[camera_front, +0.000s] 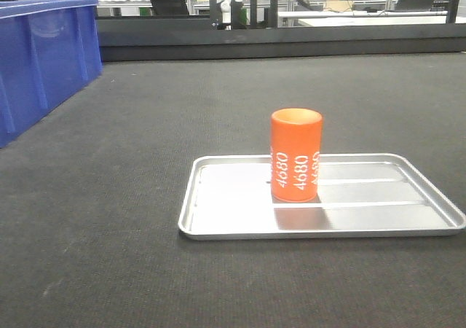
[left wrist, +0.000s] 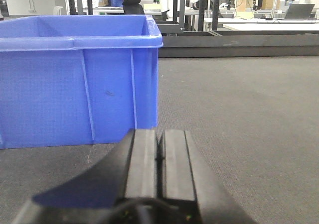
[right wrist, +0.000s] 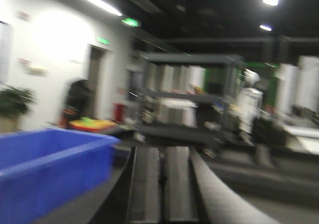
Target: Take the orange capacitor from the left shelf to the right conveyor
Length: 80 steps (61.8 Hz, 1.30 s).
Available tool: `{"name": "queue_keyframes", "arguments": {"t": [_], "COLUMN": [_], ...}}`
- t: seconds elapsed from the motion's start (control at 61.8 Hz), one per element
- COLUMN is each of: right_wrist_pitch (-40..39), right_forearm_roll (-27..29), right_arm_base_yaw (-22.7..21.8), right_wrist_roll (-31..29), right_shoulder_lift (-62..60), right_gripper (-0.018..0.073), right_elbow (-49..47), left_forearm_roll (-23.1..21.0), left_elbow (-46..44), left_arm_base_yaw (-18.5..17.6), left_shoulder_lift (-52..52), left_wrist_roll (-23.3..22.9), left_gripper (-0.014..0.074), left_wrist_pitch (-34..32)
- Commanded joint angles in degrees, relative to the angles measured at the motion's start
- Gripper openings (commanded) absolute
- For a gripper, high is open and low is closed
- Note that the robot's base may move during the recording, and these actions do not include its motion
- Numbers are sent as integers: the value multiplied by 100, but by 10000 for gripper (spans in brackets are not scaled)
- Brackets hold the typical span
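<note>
Capacitor (camera_front: 296, 155) upright in tray (camera_front: 226, 208) mid-frame, bin (camera_front: 40, 58) cropped upper left, my left end effector (left wrist: 159, 157) closed empty, right end effector (right wrist: 161, 184) too, blurred.

White "4680" on the capacitor (camera_front: 295, 155), printed sideways, digits running bottom to top. Two full repeats face the front camera. A third is cut off at the cylinder's 3 o'clock edge, and a sliver of another shows at its 9 o'clock edge.

Right wrist view: green sign (right wrist: 130, 22) at 11 o'clock near the ceiling and lower green sign (right wrist: 103, 41) at 10 o'clock over a doorway, both too blurred to read. Wall plaques (right wrist: 31, 67) at 9 o'clock, blurred too.

Left wrist view: nothing legible.
</note>
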Motion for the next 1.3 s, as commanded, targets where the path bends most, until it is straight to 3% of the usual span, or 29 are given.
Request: {"name": "queue_keyframes", "arguments": {"t": [0.0,0.178,0.291,0.389,0.631,0.939,1.15,1.279], "right_wrist_pitch": [400,2034,2267,1855,-143,252,346,306], "right_forearm_roll": [94,-196,-198,-75,256,203,468,723], "right_arm_base_yaw": [-676,-1783,-2064,-2071,-2076,-2058,-1595,-1476], "right_wrist_roll": [-103,-132,-108,113,541,524,-256,-398], "right_shoulder_lift": [-321,-1069,-1544,-2012,-2497,-2482,-2603,-2588], "right_gripper": [50,50,50,50,50,50,50,50], "right_elbow": [-165,-65,378,1020,2911,2874,2880,2880], "left_forearm_roll": [-31,-31,-31,-31,-31,-31,-31,-31], "left_elbow": [-34,-34,-34,-34,-34,-34,-34,-34], "left_arm_base_yaw": [-22,-22,-22,-22,-22,-22,-22,-22], "left_shoulder_lift": [58,58,58,58,58,58,58,58], "left_wrist_roll": [0,0,0,0,0,0,0,0], "left_gripper": [-105,-105,-105,-105,-105,-105,-105,-105], "left_wrist_pitch": [-511,-511,-511,-511,-511,-511,-511,-511]}}
